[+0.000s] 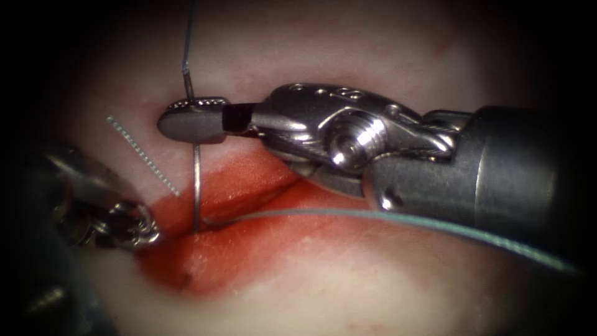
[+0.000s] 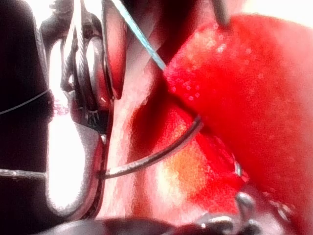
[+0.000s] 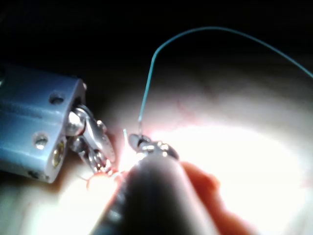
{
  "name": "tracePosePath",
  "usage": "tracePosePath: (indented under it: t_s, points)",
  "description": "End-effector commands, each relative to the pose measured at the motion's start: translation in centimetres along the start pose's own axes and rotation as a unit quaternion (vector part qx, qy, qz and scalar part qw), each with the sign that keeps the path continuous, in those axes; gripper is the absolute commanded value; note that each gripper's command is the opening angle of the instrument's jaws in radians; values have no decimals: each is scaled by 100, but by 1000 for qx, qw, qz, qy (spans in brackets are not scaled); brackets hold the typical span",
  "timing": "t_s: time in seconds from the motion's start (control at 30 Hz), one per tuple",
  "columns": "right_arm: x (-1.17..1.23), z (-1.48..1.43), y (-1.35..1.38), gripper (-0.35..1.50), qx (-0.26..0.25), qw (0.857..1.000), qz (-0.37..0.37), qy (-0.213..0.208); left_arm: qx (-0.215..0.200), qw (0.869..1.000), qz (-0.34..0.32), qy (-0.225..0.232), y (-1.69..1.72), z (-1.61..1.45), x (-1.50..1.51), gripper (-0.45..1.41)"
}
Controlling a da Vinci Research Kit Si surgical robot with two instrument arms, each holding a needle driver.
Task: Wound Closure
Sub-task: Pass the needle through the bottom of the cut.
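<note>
In the endoscope view my right end effector (image 1: 189,118) comes in from the right and is clenched on the needle (image 1: 196,180) near its swaged tail, where the thread (image 1: 186,37) leaves it upward. The needle runs down from those jaws and its lower part disappears into the cut (image 1: 249,199) in the tissue (image 1: 373,56), among the red fluid (image 1: 249,255). A second run of thread (image 1: 398,219) leaves the cut and trails off to the right under the shaft. My left end effector (image 1: 140,227) sits at the cut's left end, just beside the needle; I cannot tell whether it is clenched or released. A short cut end of thread (image 1: 143,157) lies on the tissue left of the needle. In the left wrist view the needle (image 2: 156,156) curves into the red tissue (image 2: 254,98) beside my left end effector (image 2: 93,122). In the right wrist view the thread (image 3: 195,34) arcs up from my right end effector (image 3: 142,143), with the left end effector (image 3: 100,152) close by.
</note>
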Motion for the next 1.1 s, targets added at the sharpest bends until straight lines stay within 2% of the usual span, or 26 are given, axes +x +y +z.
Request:
tracePosePath:
  t_s: [0.03, 0.53, 0.8, 0.9, 0.97, 1.1]
  points:
    - [6, 13, -2, -35, 6, 1000, 21, -2, 0, 1000, 3, -2, -3, -4, -11, -45]
    - [-9, 17, 4, -35, 11, 985, 170, -13, 0, 1000, 4, 2, -4, -3, -10, -45]
    - [-23, 20, 5, -35, 13, 966, 258, -23, 0, 1000, 2, 3, -3, -2, -9, -45]
    - [-27, 20, 2, -35, 24, 950, 312, -21, 0, 1000, 3, 4, -3, -2, -9, -45]
    - [-30, 21, 0, -35, 29, 941, 338, -5, 0, 1000, 4, 4, -3, -2, -9, -45]
    - [-32, 22, -4, -35, 32, 940, 339, -4, 0, 1000, 4, 5, -3, -2, -9, -45]
